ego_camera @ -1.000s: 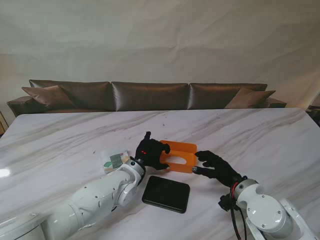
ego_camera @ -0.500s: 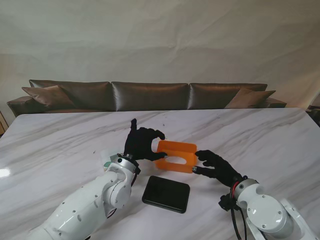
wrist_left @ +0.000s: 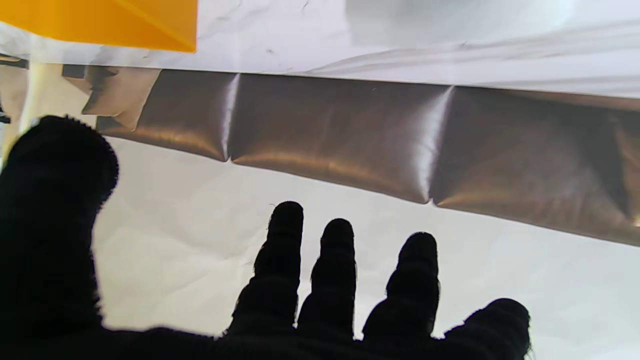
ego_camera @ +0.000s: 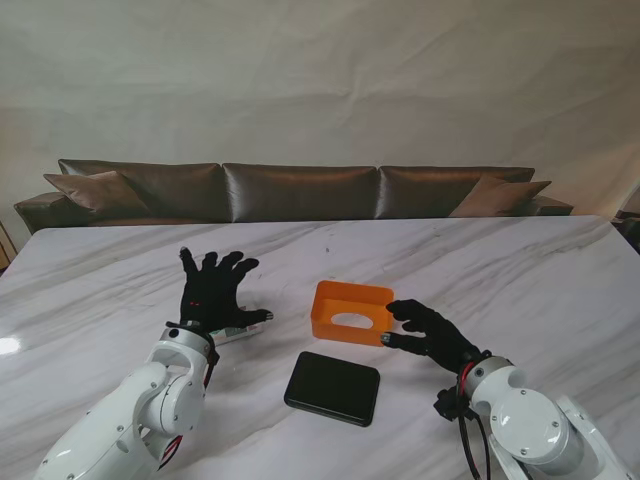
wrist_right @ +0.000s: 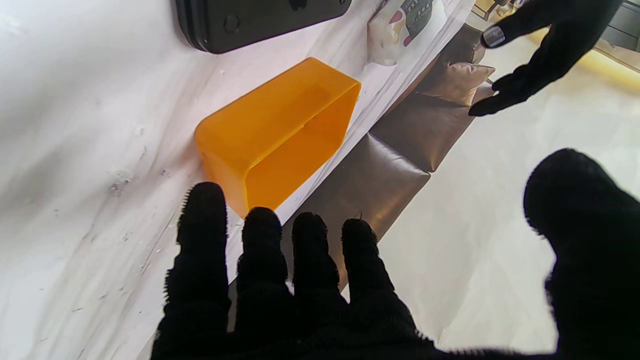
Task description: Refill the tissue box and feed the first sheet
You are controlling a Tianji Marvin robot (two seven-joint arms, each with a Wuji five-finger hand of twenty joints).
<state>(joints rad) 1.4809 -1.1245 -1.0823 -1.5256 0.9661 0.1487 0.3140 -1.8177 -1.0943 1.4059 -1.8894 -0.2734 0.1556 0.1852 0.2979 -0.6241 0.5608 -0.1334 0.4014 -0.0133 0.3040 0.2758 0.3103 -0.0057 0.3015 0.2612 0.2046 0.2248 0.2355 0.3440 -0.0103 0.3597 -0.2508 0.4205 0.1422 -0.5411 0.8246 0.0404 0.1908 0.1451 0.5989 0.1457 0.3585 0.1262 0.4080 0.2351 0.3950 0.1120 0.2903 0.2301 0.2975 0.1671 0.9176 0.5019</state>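
step: box (ego_camera: 351,313) steadied by right hand (ego_camera: 425,333), fingers loosely curled | left hand (ego_camera: 213,292) spread wide, empty, over pack (ego_camera: 232,334) | next: pack gets grabbed, probably

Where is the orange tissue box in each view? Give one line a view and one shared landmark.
Stand view: orange tissue box at table centre, right hand at its right end.
Left wrist view: only one corner shows.
Right wrist view: open shell beyond the fingertips.
Shared landmark: brown sofa.
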